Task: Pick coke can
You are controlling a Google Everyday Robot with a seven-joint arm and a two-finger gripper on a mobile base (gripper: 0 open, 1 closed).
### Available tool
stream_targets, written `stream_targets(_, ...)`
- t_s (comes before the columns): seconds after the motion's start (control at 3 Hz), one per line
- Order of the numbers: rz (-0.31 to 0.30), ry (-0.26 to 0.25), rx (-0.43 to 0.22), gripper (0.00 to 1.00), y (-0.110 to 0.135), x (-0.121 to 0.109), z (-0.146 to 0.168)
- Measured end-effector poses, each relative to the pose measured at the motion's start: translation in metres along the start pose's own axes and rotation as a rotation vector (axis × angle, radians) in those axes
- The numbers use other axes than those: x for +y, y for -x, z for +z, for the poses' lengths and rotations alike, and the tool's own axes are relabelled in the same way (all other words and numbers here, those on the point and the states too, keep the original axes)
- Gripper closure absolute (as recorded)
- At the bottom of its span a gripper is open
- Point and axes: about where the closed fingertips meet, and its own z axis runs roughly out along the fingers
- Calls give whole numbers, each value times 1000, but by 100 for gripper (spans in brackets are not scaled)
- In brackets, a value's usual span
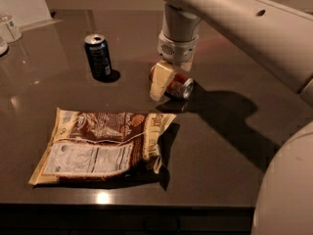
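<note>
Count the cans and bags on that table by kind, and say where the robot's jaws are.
Cans: 2 (coke can, blue can)
Bags: 1 (snack bag)
Total: 3
Jaws (gripper): down at the lying coke can.

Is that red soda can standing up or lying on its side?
Lying on its side: the coke can shows its silver end facing sideways, with the end effector directly over it.
</note>
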Motion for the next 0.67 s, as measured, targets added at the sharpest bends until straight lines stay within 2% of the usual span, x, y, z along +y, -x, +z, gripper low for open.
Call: stream_targets(0.67, 11, 7, -21, 65, 3, 1, -5)
